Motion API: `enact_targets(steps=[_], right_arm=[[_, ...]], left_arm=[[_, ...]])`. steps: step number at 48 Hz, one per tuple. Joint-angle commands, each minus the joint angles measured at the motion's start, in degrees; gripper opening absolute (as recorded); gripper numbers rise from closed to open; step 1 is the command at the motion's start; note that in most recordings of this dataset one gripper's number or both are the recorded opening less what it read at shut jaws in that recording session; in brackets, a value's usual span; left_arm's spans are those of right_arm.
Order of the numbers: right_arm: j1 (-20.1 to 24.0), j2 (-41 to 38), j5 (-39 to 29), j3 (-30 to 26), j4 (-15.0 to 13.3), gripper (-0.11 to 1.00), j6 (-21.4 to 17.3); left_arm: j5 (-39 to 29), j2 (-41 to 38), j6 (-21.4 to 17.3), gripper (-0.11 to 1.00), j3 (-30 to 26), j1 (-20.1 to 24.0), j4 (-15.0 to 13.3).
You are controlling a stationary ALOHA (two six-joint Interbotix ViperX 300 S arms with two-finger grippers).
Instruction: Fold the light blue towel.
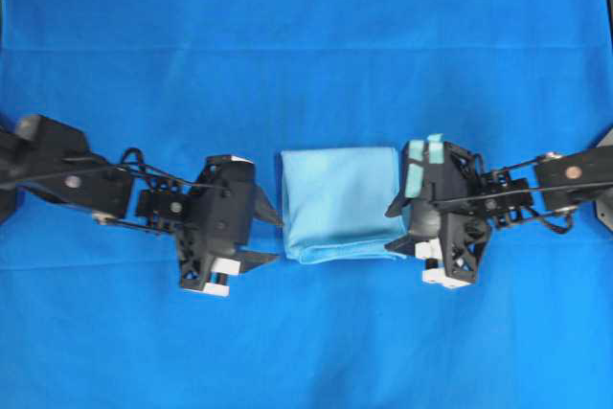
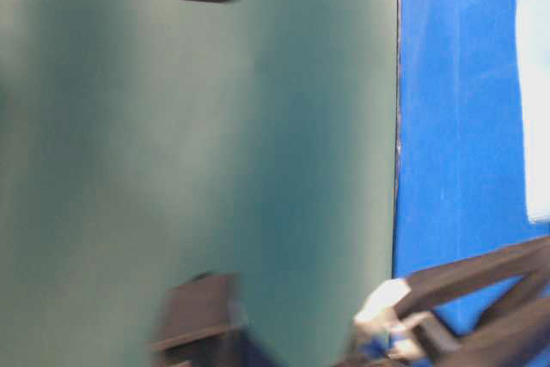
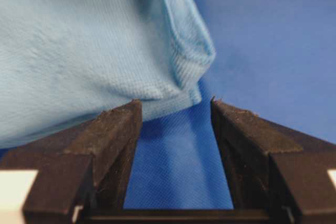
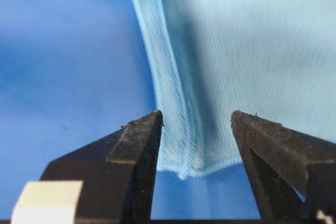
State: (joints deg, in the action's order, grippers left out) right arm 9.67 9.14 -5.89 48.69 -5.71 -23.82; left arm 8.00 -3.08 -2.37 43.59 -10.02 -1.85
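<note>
Here both grippers, left (image 1: 271,237) and right (image 1: 395,229), stand spread, seemingly just clear of the folded light blue towel (image 1: 340,200).

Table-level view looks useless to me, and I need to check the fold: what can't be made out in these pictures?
- Table-level view: blurred; a green panel fills most of it, light blue towel cut by the right edge.
- Overhead: towel's layer count too small to tell.
- Wrist views: each shows only one towel corner.

A pale sky-blue microfibre towel (image 1: 339,203), finely ribbed in weave, lies on a plain deep royal-blue cloth (image 1: 306,45). My two grippers (image 1: 268,237) (image 1: 400,227) are matte black with white blocks; the right carries teal-green pads.
</note>
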Motion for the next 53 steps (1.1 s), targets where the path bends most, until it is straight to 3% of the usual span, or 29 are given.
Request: enact_targets(steps=[1,10,33,43,53], right_arm=[[0.3,4.9,-1.8,-1.4,-0.4,0.59,0.5],[0.0,12.9,-4.7,-0.7,-3.7,0.59,0.6],[-5.4,40.4,-5.0,12.0,-11.5,0.59,0.6],[-8.5,51.1,-4.2,19.5,-12.4,0.59,0.6],[-12.9,55.5,1.6,26.4,-12.4,0.59,0.6]], left_arm=[[-1.4,5.6,-0.2,0.47,0.3,-0.2,-0.1],[-1.9,15.6,-0.4,0.47,3.4,-0.2,0.1],[0.3,41.2,-0.4,0.47,17.8,-0.2,0.0],[0.0,53.4,-0.6,0.47,24.3,1.1,0.1],[-0.3,62.1,-0.5,0.47,31.4,4.7,0.2]])
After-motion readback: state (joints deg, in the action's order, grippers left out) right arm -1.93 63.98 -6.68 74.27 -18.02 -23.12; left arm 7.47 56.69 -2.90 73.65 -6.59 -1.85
